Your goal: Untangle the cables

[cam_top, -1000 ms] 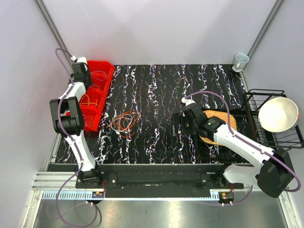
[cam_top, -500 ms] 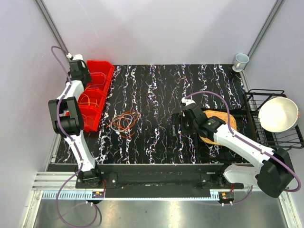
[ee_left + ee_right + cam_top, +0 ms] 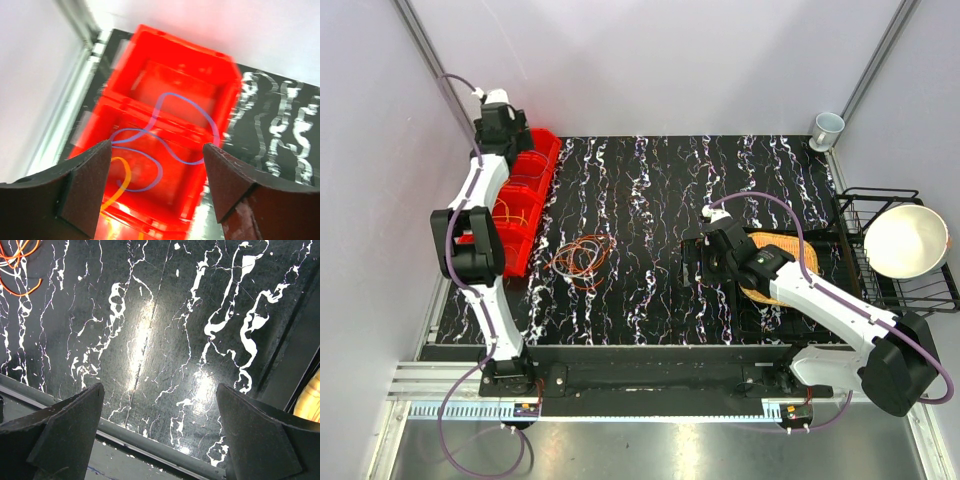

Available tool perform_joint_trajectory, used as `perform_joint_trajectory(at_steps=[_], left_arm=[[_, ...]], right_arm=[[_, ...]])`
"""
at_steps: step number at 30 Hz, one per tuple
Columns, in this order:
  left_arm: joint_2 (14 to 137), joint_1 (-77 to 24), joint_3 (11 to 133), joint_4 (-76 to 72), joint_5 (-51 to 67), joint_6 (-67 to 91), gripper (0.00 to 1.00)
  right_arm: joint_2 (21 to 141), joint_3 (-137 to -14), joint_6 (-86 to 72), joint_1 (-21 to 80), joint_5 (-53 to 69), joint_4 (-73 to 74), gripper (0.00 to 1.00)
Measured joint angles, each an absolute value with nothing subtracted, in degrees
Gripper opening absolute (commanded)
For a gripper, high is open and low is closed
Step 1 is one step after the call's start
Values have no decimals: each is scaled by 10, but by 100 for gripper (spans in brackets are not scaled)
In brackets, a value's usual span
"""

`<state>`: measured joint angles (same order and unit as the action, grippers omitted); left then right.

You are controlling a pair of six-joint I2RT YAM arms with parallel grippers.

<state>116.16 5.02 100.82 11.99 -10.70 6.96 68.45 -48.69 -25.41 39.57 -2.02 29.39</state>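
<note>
A tangle of orange and red cables (image 3: 582, 258) lies in loose loops on the black marbled table, left of centre; its edge shows in the right wrist view as orange cables (image 3: 19, 254). A blue cable (image 3: 159, 170) and an orange-yellow cable (image 3: 127, 174) lie loose inside the red bin (image 3: 185, 42). My left gripper (image 3: 156, 150) hangs open above that bin, at its far end (image 3: 503, 128), with nothing between its fingers. My right gripper (image 3: 160, 390) stands wide open and empty over bare table (image 3: 698, 262), right of the tangle.
The red bin (image 3: 535, 185) runs along the table's left edge in several compartments. A tan woven basket (image 3: 790, 250) sits under the right arm. A black wire rack (image 3: 920, 290) holding a white bowl (image 3: 905, 240) stands at the right. A cup (image 3: 828, 128) is at the back right.
The left wrist has risen and swung toward the far end of the red bin, and its jaws have opened. The right arm and the tangle on the table have not moved.
</note>
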Motion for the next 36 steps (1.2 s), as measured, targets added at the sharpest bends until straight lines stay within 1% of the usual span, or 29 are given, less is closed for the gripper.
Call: perform_joint_trajectory(at_steps=[6, 11, 15, 19, 22, 26, 32, 36], left_arm=[[1138, 9, 1016, 161, -127, 94, 88], [1092, -13, 1014, 206, -128, 159, 88], [995, -18, 915, 209, -122, 225, 88], [913, -30, 811, 214, -128, 265, 82], [866, -51, 741, 236, -138, 296, 81], [799, -88, 639, 277, -157, 331, 81], [720, -140, 553, 323, -189, 343, 83], [657, -143, 481, 331, -189, 363, 88]], right_arm=[[684, -487, -254, 396, -20, 294, 100], [684, -487, -254, 396, -19, 294, 100], [684, -487, -254, 396, -18, 293, 100], [684, -487, -254, 396, -18, 293, 100], [685, -487, -254, 396, -18, 292, 100], [687, -487, -254, 396, -19, 289, 100], [697, -487, -254, 396, -19, 286, 100], [703, -487, -254, 396, -19, 285, 99]])
